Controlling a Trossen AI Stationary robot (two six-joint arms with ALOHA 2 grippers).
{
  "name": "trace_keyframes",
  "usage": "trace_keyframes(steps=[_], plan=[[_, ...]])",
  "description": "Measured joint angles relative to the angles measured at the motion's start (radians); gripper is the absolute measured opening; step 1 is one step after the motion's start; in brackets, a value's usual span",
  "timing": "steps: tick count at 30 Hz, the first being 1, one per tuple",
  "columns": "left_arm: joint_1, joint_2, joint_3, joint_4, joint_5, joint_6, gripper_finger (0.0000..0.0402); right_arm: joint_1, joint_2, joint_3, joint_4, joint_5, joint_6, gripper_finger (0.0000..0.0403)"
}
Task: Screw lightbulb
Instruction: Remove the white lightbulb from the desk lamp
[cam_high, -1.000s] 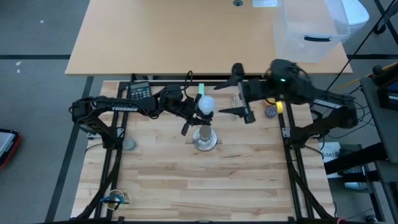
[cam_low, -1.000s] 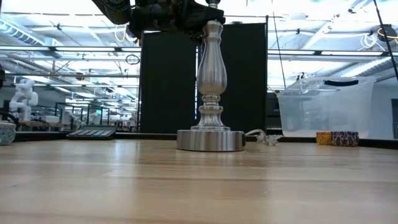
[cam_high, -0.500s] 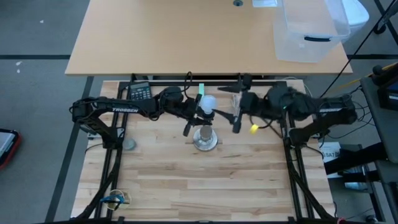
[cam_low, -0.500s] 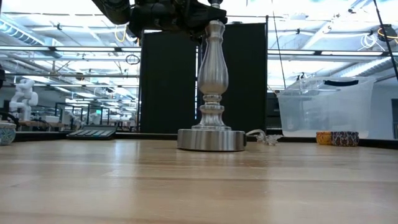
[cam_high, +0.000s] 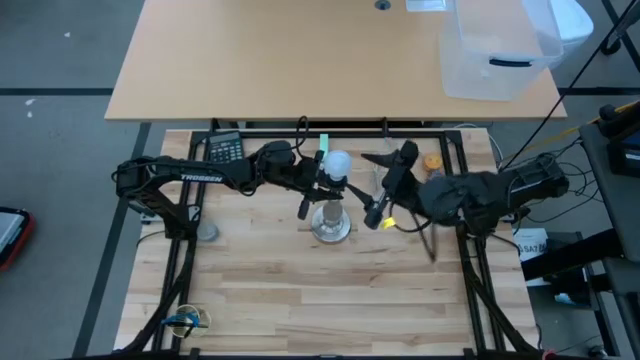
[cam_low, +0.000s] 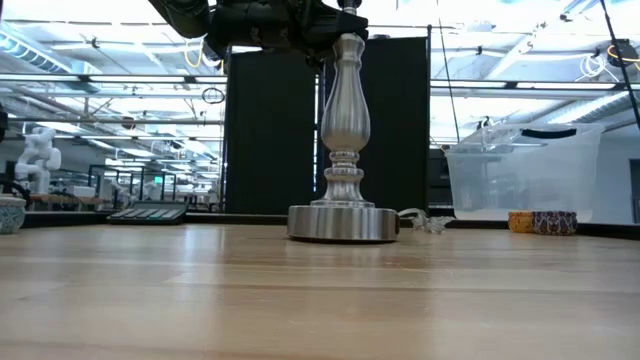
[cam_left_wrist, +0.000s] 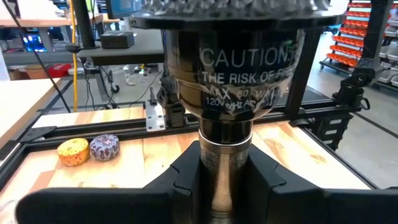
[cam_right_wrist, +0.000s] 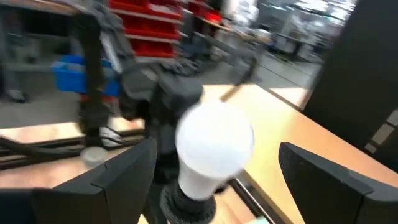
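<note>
The white lightbulb (cam_high: 335, 163) stands base-down in the black socket (cam_right_wrist: 186, 200) on top of the silver lamp stand (cam_low: 345, 130), whose round base (cam_low: 343, 222) rests on the table. The bulb also shows in the right wrist view (cam_right_wrist: 214, 144). My left gripper (cam_high: 315, 190) reaches in from the table's left and is shut on the stand just under the socket. My right gripper (cam_high: 366, 190) is open and empty, just right of the bulb. Its fingers (cam_right_wrist: 118, 180) are still short of the bulb. My left gripper pinches the stand's thin metal neck (cam_left_wrist: 225, 155), right below the black socket with the caution label, between its two fingers (cam_left_wrist: 186, 183). The fingers come level from the table's left and lie across the neck. The stand is upright with its base on the table.
A calculator (cam_high: 225, 148) lies at the far left of the table and a small round dish (cam_high: 207, 232) at the left. Two small round tins (cam_left_wrist: 73, 151) sit at the far right. A clear plastic bin (cam_high: 500, 50) stands on the table beyond.
My right gripper has shifted a little toward the near edge. It has turned about, so its open fingers now point left at the bulb. My left gripper and the stand have kept still.
</note>
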Motion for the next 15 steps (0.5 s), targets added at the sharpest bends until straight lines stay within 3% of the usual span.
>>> trace_keyframes(steps=[5, 11, 15], plan=[[0.000, 0.000, 0.000, 0.001, -0.007, 0.006, 0.0073, 0.022, 0.076, 0.000, -0.017, 0.172, 0.074, 0.0325], [0.000, 0.000, 0.001, 0.001, -0.008, 0.012, 0.0073, 0.024, 0.137, 0.000, 0.110, 0.221, 0.073, 0.0325], [0.000, 0.000, 0.001, 0.004, -0.013, 0.013, 0.0073, 0.007, 0.170, 0.000, 0.125, 0.340, 0.103, 0.0325]])
